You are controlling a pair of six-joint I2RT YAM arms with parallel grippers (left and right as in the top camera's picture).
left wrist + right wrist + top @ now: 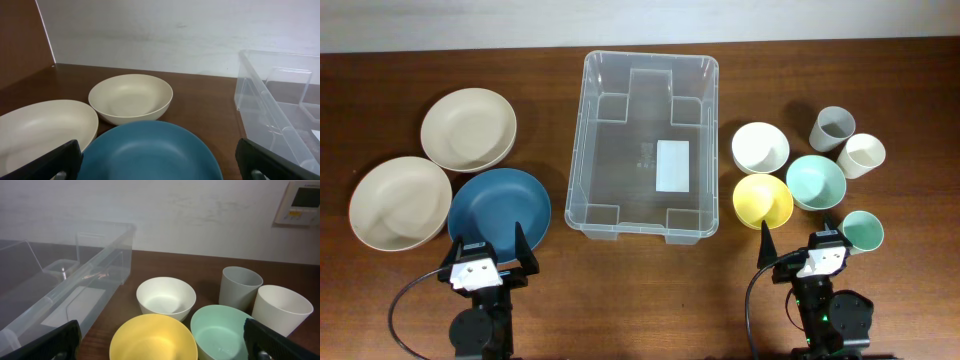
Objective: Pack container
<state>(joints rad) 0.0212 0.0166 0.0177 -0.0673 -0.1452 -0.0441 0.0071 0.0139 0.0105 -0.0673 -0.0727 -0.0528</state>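
Note:
The container (650, 55), a large clear tub with a white label, stands empty mid-table between the two arms. It also shows at the right of the left wrist view (260, 107) and at the left of the right wrist view (102, 255). My left gripper (488, 241) is open at the near edge of a dark blue plate (500, 207), its jaws wide apart above the rim (150, 150) and holding nothing. My right gripper (803, 245) is open just short of a yellow bowl (763, 199), which lies beyond its spread jaws (152, 337) untouched.
Two cream bowls (469, 128) (400, 202) lie left of the tub. To its right are a white bowl (760, 147), a mint bowl (816, 181), a grey cup (835, 127), a cream cup (861, 155) and a teal cup (861, 232).

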